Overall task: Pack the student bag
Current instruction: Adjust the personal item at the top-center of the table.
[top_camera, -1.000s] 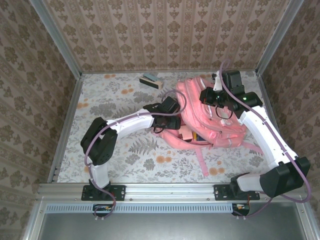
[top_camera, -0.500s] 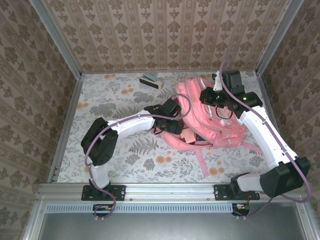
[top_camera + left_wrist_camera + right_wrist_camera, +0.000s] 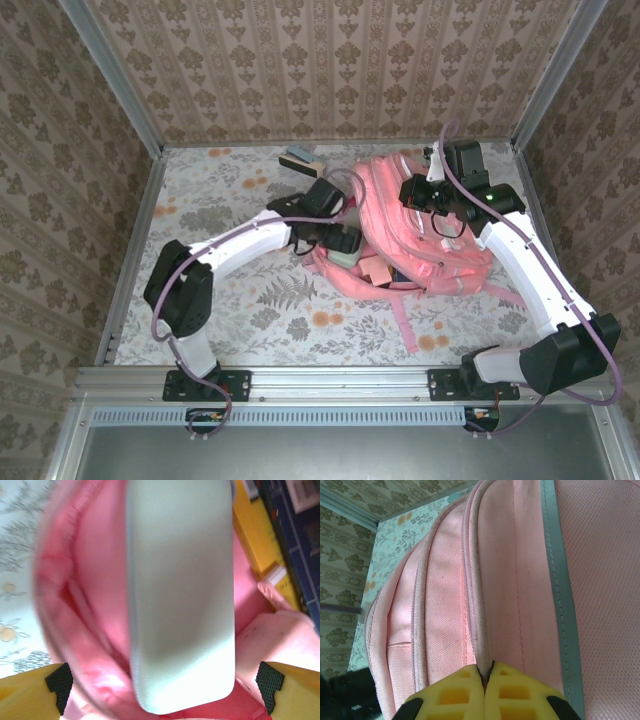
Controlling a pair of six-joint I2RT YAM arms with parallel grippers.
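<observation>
The pink student bag (image 3: 435,250) lies on the table's right half, its opening facing left. My left gripper (image 3: 336,236) hovers at that opening, jaws spread wide. In the left wrist view its fingertips (image 3: 61,681) frame a pale green rounded case (image 3: 182,595). The case rests free on the bag's pink lining (image 3: 95,580). From above the case (image 3: 346,257) peeks out at the bag's mouth. My right gripper (image 3: 417,191) is shut on the bag's upper edge. The right wrist view has the right gripper (image 3: 487,672) pinching a fabric seam of the student bag (image 3: 520,555).
A yellow book (image 3: 252,535) and a dark blue one (image 3: 295,540) lie deeper in the bag. A pink box (image 3: 376,270) shows in the opening. A small teal and dark block (image 3: 300,160) sits near the back wall. Pink straps (image 3: 405,325) trail toward the front.
My left arm has risen a little at the bag's mouth, leaving the pale green case inside. The right arm has held still on the bag.
</observation>
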